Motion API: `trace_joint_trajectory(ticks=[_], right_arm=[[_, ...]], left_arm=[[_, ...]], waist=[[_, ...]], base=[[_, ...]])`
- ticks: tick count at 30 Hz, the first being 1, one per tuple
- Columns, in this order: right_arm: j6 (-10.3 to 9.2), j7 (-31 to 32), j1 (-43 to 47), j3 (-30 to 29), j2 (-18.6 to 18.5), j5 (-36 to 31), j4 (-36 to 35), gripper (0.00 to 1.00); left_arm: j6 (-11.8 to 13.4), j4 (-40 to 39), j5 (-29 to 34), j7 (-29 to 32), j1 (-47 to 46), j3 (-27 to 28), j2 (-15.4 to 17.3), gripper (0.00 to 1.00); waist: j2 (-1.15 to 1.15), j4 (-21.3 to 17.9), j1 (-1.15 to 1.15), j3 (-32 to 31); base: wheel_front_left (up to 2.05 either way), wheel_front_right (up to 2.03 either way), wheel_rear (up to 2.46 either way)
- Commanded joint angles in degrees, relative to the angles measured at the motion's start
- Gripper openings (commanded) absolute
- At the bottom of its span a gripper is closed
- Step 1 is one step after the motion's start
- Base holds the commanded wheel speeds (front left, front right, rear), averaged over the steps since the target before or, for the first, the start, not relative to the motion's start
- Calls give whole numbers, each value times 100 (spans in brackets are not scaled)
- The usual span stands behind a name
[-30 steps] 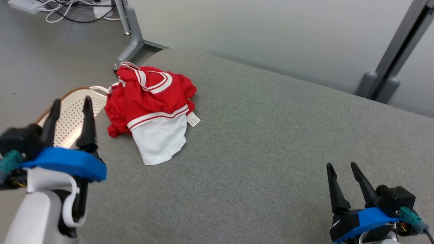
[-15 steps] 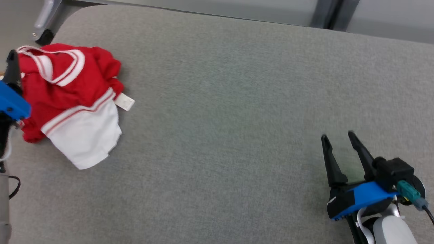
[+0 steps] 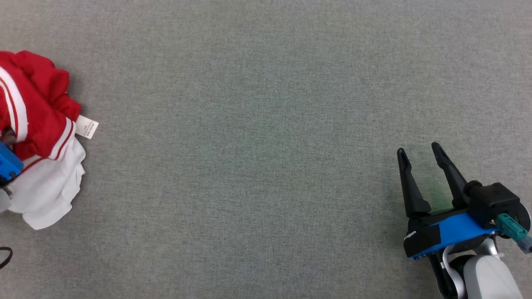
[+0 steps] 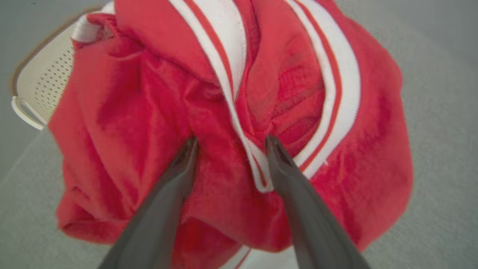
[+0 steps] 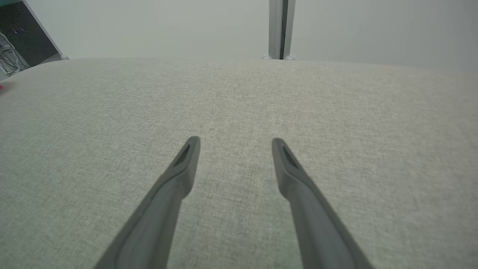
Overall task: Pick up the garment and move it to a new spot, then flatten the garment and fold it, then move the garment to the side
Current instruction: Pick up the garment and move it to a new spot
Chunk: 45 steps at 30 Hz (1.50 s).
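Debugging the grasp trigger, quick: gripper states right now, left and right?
Left gripper: open, fingertips at the red garment, not closed on it.
Right gripper: open, holding nothing.

My right gripper has its two dark fingers spread wide apart, with grey cloth showing between and around them. Past the cloth's far edge I see a pale wall with a grey post. A dark panel with cables sits at upper left.
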Motion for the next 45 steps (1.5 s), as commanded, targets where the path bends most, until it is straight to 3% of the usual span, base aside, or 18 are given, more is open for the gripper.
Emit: trace_joint_trajectory(ticks=[1,5,10,18,22,27,34,45], right_arm=[[3,7,-45,-8,-32,-3,-53,100],[3,-2,47,1,-31,54,-20,100],[3,-90,110,-3,-31,170,106,100],[3,-342,168,30,-31,510,486,100],[3,-491,215,81,-31,698,739,100],[3,-634,274,149,-31,847,975,100],[3,-797,310,246,-29,1059,1256,100],[3,-836,178,289,-29,1077,1292,100]], left_arm=[[30,95,-68,166,127,-28,-23,0],[35,79,-120,261,245,-54,-76,0],[-174,-142,-58,48,128,-62,90,0],[-553,-1094,70,-6,-490,-287,348,0],[-708,-1687,157,137,-897,-544,324,0],[-785,-2154,110,284,-1277,-778,160,0],[-943,-2656,23,410,-1768,-1228,-281,0],[-1084,-2492,-257,293,-1383,-1904,-1114,0]], waist=[[-2,-46,-1,-1],[-2,-97,-1,-91],[-2,-56,-1,-369],[-2,64,-1,-1087],[-2,33,-1,-1460],[-2,-140,-1,-1835],[-2,-692,-1,-2224],[-2,-1636,-1,-2069]], base=[[0,0,0],[0,0,0],[0,0,0],[0,0,0],[0,0,0],[0,0,0],[0,0,0],[0,0,0]])
